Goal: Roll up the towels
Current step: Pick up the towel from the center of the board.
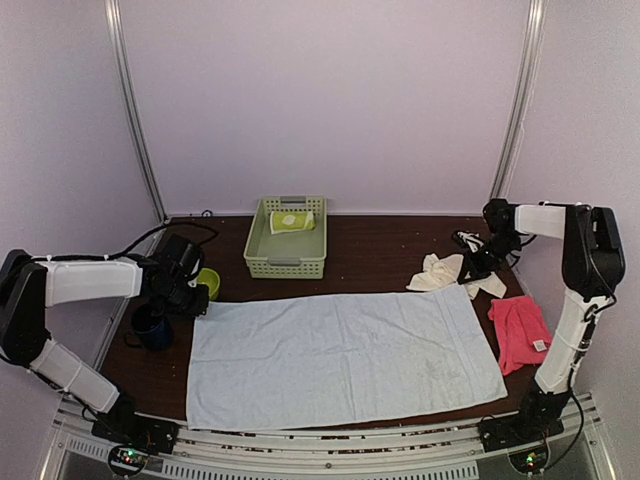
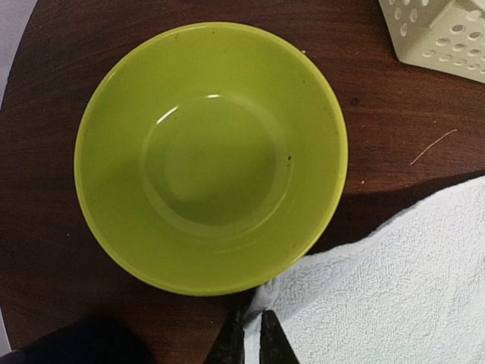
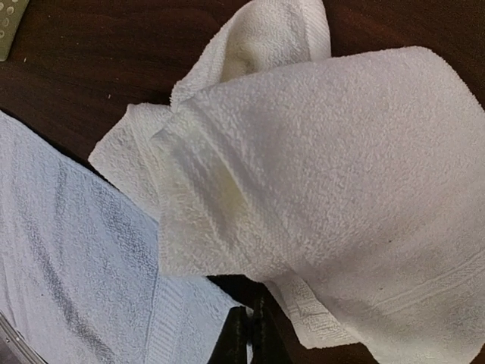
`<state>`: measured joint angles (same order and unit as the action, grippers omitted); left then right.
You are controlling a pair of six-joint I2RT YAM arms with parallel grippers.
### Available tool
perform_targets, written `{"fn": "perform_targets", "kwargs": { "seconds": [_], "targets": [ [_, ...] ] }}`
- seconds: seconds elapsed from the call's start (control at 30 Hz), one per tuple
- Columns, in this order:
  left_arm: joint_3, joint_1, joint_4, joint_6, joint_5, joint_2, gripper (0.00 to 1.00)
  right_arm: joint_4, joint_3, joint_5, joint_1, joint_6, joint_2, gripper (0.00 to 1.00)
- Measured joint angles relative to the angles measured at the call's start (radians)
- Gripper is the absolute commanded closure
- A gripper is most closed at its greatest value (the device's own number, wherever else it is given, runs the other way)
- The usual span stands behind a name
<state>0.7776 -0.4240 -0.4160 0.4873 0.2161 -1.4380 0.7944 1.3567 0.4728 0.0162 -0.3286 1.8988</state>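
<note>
The light blue towel (image 1: 345, 355) lies spread flat across the middle of the table. My left gripper (image 1: 196, 300) is closing on its far left corner (image 2: 265, 303), right beside a lime-green bowl (image 2: 208, 155). My right gripper (image 1: 480, 268) is shut on the towel's far right corner (image 3: 189, 318), beside the edge of the crumpled cream-white towel (image 3: 326, 167), which also shows in the top view (image 1: 440, 272). The hot pink towel (image 1: 520, 333) lies crumpled at the right edge. A rolled lime-green towel (image 1: 292, 221) sits in the green basket (image 1: 285, 262).
The basket stands at the back centre, and its corner shows in the left wrist view (image 2: 439, 34). The lime-green bowl (image 1: 207, 282) and a dark blue cup (image 1: 150, 328) stand at the left, near my left arm. Purple walls enclose the table.
</note>
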Motion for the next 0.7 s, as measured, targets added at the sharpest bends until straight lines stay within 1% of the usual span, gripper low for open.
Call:
{"fn": "perform_targets", "kwargs": {
  "seconds": [0.13, 0.2, 0.23, 0.27, 0.3, 0.4, 0.53, 0.63, 0.7],
  "targets": [
    [-0.004, 0.000, -0.001, -0.004, 0.000, 0.033, 0.94, -0.001, -0.004, 0.000, 0.000, 0.000, -0.047, 1.00],
    [-0.004, 0.000, 0.000, -0.006, 0.001, 0.042, 0.89, -0.003, -0.008, -0.001, 0.000, -0.001, -0.063, 1.00],
    [-0.004, 0.000, 0.000, -0.007, 0.001, 0.044, 0.85, -0.003, -0.009, -0.001, 0.000, -0.001, -0.066, 1.00],
    [-0.005, 0.000, 0.001, -0.008, 0.000, 0.044, 0.74, -0.005, -0.010, -0.001, 0.000, -0.001, -0.066, 1.00],
    [-0.007, 0.000, 0.001, -0.010, 0.000, 0.044, 0.68, -0.008, -0.013, -0.001, 0.000, -0.001, -0.066, 1.00],
    [-0.016, 0.000, 0.003, -0.009, 0.002, 0.043, 0.58, -0.008, -0.023, 0.000, 0.000, 0.000, -0.065, 1.00],
    [-0.020, 0.000, 0.005, -0.006, 0.008, 0.035, 0.54, -0.010, -0.023, 0.002, -0.001, 0.000, -0.064, 1.00],
    [-0.023, 0.000, 0.017, -0.007, 0.008, 0.029, 0.54, -0.010, -0.023, 0.002, -0.001, 0.000, -0.064, 1.00],
    [-0.024, 0.000, 0.034, -0.011, 0.007, 0.014, 0.57, -0.011, -0.023, 0.003, -0.001, 0.000, -0.064, 1.00]
  ]
}}
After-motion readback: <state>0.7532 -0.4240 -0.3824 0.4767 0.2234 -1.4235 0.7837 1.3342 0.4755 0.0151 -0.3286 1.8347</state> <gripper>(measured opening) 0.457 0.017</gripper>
